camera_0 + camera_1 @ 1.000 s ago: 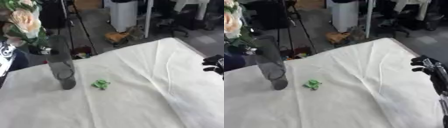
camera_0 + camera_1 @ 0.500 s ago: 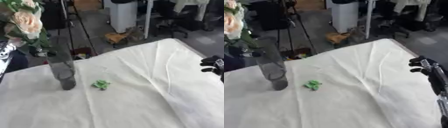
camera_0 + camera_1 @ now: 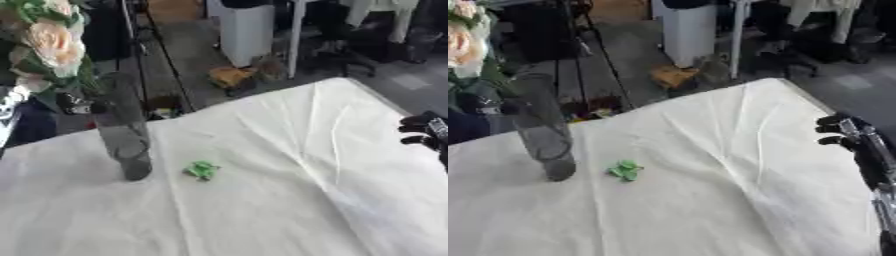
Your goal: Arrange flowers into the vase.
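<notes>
The tall clear glass vase (image 3: 122, 127) stands empty; peach-and-green flowers (image 3: 51, 42) hover above its rim, unchanged. The right hand (image 3: 852, 139) stays curled, holding nothing; left hand by the flowers.

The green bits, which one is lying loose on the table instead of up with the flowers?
The small green piece on the white cloth, just right of the vase. The other greenery is leaves around the peach flowers above the vase.

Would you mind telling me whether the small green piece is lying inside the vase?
No, the green piece lies on the white cloth just right of the vase, apart from it.
</notes>
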